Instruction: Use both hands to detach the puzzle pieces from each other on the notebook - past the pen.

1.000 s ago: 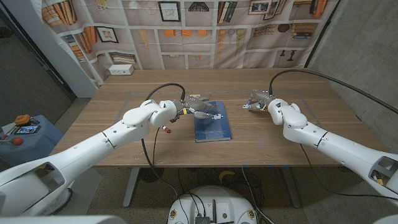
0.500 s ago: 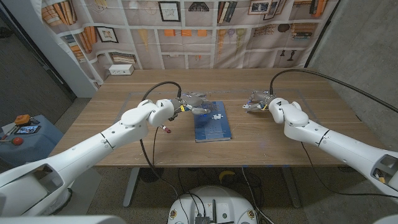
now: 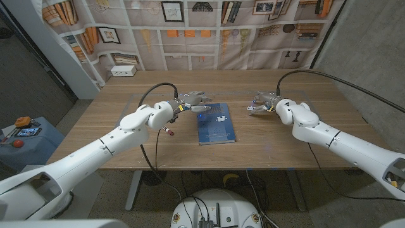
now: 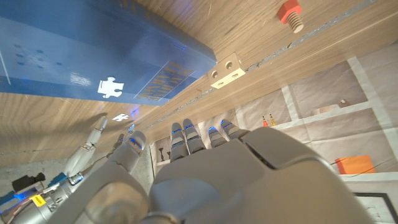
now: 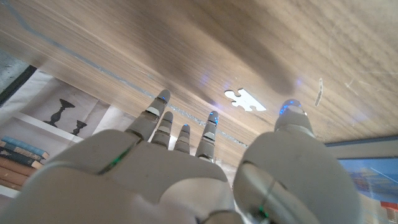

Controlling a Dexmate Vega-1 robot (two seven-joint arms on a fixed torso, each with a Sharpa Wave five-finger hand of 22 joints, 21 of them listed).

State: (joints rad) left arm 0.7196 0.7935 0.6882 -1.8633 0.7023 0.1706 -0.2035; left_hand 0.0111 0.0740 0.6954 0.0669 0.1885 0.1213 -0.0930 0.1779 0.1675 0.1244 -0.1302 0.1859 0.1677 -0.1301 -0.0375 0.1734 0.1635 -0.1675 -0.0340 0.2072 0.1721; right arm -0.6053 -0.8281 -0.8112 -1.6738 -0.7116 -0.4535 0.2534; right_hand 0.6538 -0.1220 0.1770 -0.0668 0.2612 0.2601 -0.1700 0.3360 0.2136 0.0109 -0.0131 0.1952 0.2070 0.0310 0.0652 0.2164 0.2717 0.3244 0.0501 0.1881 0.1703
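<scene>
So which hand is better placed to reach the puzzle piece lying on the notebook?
Left. The left hand hovers at the notebook by its far left corner, close to the puzzle piece. The right hand is off over the table, near a second piece.

One white puzzle piece [image 3: 219, 118] lies on the blue notebook [image 3: 215, 131]; another piece [image 5: 244, 98] on bare wood.
</scene>
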